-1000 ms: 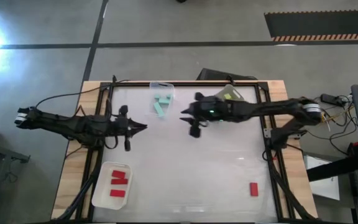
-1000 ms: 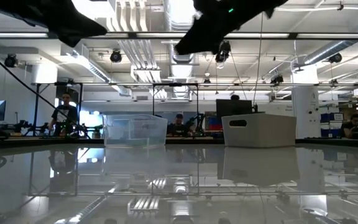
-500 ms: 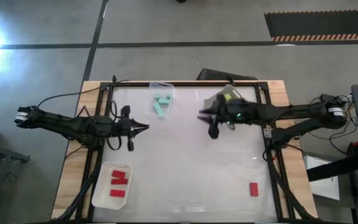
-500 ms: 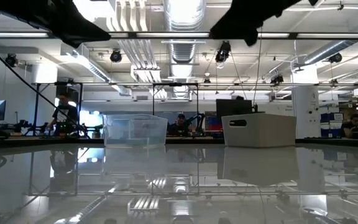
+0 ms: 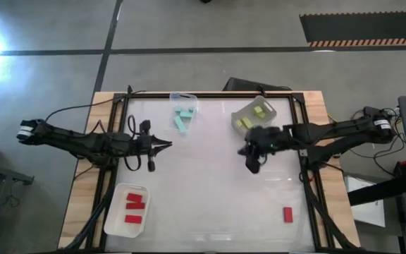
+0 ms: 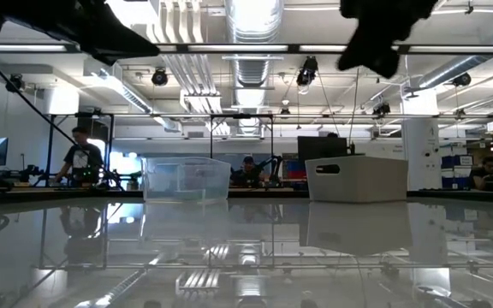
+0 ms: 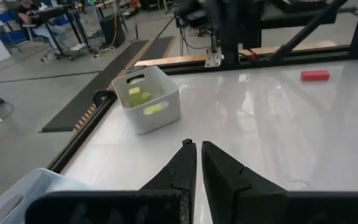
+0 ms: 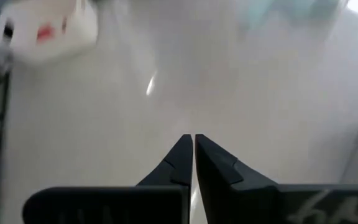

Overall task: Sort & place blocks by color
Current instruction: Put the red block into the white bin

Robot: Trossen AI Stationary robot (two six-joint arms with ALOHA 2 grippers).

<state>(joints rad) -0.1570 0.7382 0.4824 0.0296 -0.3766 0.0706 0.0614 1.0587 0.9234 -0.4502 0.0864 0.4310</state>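
One red block lies loose near the table's near right corner; the left wrist view shows this red block too. Other red blocks lie in a tray at the near left. Mint-teal blocks fill a tray at the far middle. Yellow-green blocks sit in a tray at the far right. My left gripper hovers shut left of centre, its fingers empty. My right gripper hovers shut right of centre, just nearer than the yellow-green tray, and holds nothing.
A black frame runs round the white tabletop. The low view shows two trays standing at the table's far side, with people in the room behind. Open white table lies between my grippers and the loose red block.
My right gripper has drawn back from beside the mint-teal tray toward the table's right edge, then toward the near edge, uncovering the yellow-green tray. It has just closed. The blocks and trays have not moved.
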